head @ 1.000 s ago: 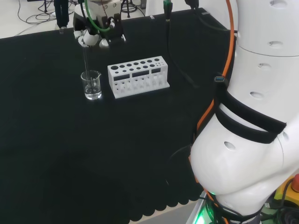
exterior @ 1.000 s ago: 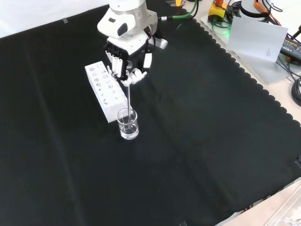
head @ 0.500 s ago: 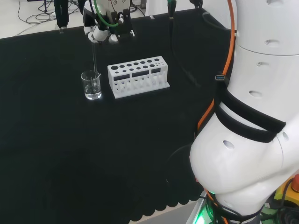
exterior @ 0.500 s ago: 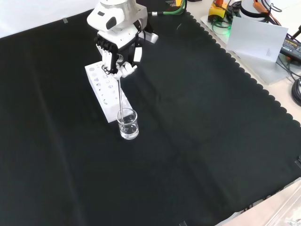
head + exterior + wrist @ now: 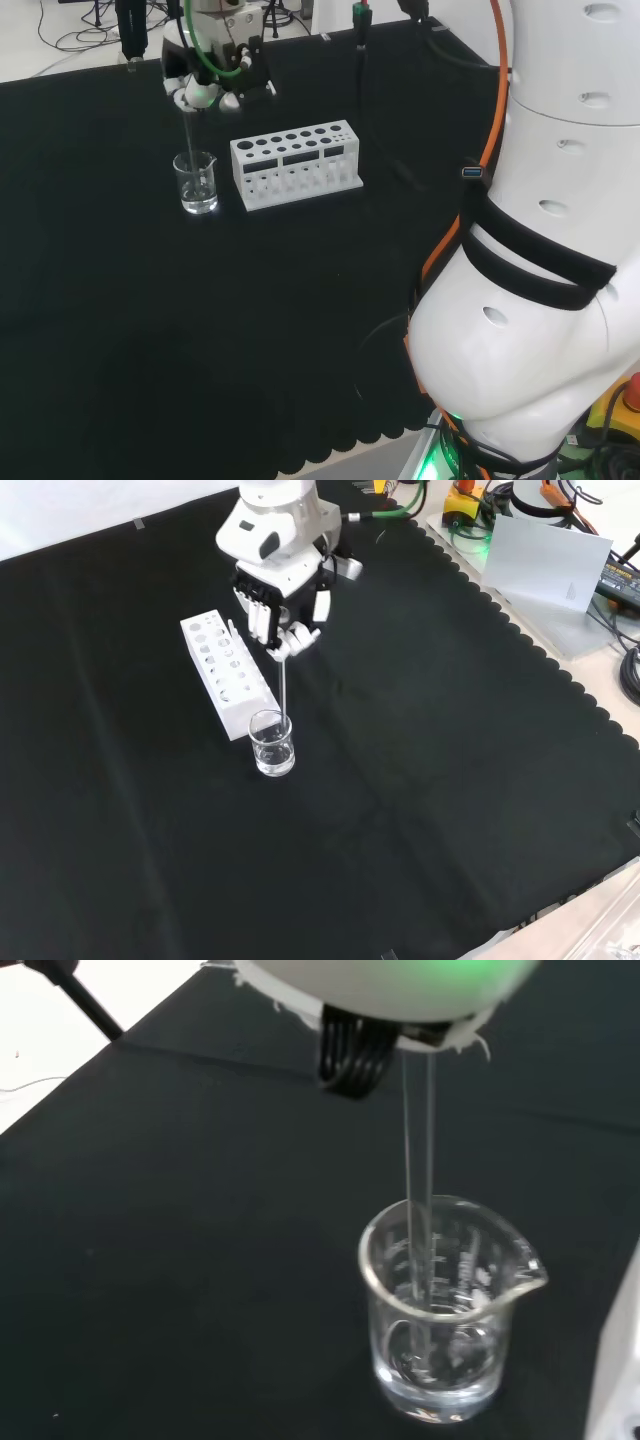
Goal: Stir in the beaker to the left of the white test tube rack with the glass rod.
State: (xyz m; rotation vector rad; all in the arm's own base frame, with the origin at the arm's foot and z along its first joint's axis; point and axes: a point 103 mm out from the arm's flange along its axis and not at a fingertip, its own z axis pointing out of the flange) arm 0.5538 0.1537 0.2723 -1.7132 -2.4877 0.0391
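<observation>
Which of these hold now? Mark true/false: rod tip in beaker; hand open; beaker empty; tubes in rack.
1. The rod reaches into the beaker. True.
2. The hand is open. False: its fingers pinch the rod's top.
3. The beaker is empty. False: clear liquid sits in its bottom.
4. The rack holds test tubes. False: its holes are empty.
5. In the head view, the beaker stands left of the rack. True.

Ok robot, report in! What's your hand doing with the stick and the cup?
Hand shut on glass rod. Rod's lower end inside beaker, clear liquid at the bottom. White rack beside it, apart. Nothing in the way.
</observation>
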